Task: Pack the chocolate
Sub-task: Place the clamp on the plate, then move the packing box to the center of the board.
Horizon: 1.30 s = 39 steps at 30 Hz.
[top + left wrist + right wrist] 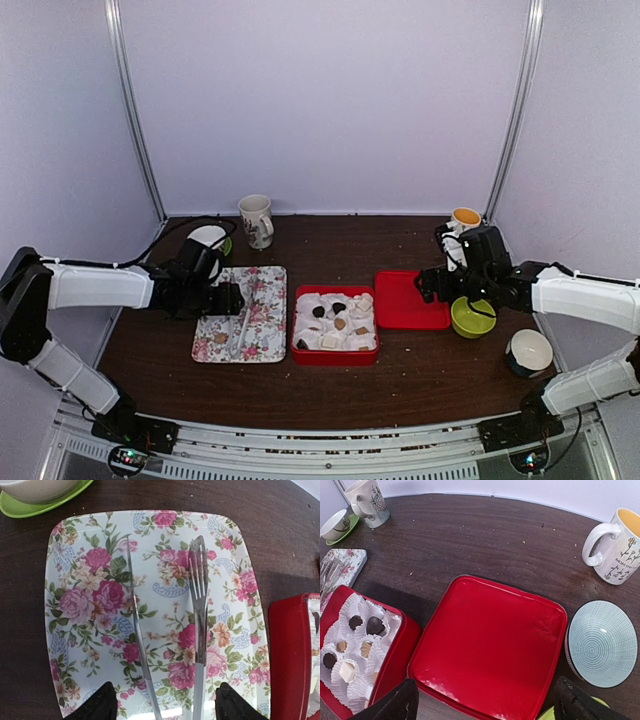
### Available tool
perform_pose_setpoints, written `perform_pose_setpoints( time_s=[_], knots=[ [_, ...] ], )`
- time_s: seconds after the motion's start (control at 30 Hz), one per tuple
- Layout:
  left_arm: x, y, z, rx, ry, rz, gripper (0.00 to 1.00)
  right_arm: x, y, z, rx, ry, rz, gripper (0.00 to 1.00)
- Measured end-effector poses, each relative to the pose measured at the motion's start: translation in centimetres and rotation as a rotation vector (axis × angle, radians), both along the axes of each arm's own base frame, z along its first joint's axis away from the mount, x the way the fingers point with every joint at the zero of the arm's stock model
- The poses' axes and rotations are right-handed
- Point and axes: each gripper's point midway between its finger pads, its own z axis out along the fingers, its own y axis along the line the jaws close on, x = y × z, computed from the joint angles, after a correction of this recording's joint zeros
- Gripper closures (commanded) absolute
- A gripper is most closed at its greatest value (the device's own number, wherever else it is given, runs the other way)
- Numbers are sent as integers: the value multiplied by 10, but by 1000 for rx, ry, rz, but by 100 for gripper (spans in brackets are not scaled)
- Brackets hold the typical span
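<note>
Chocolate [339,308]: about six small pieces, dark and tan, sit in white paper cups [357,687] inside the red box [334,355], centre of the top view. Several cups look empty. A small tan speck on the lower left of the floral tray [262,335] may be one more piece; too small to tell. The red lid [490,645] lies flat on the table [400,385] just right of the box, apart from it, hollow side up. Judgement: packing is partly done, with filling to finish if pieces are left outside, then the lid to go on. The tongs [198,605] lie on the tray, their two arms running top to bottom in the left wrist view. The left gripper [162,702] hovers low over the tray's near end, its fingers [102,702] spread wide to either side of the tongs. It holds nothing, and contact with the tongs cannot be told. The right gripper [490,705] hangs above the lid's near edge, spread wide, empty and touching nothing that shows.
</note>
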Motion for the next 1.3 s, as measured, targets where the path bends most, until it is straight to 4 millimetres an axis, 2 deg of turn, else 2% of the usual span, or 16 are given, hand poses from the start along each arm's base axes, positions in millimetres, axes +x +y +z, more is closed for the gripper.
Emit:
perform_pose_setpoints(
  time_s=[0.13, 0.27, 0.33, 0.47, 0.6, 0.7, 0.87, 1.07, 1.3],
  knots=[
    [-2, 0, 8, -20, -34, -8, 32, -5, 5, -6, 5, 26, 5, 18],
    [-8, -2, 30, -72, -109, -49, 33, -7, 10, -18, 11, 66, 2, 36],
    [-6, -9, 46, -107, -156, -85, 33, -9, 15, -27, 8, 93, 6, 40],
    [-5, -29, 60, -174, -190, -177, 37, -22, 37, -47, -5, 152, 48, 42],
    [-4, -45, 55, -214, -166, -238, 38, -32, 57, -57, -1, 187, 83, 43],
    [-6, -50, 50, -229, -145, -259, 38, -39, 68, -66, 2, 209, 97, 45],
    [-7, -52, 54, -243, -157, -267, 38, -45, 79, -82, -2, 252, 100, 44],
    [-8, -48, 59, -241, -175, -256, 38, -48, 94, -91, 12, 280, 115, 44],
    [-7, -44, 59, -225, -181, -241, 39, -39, 115, -95, 22, 292, 137, 43]
  ],
)
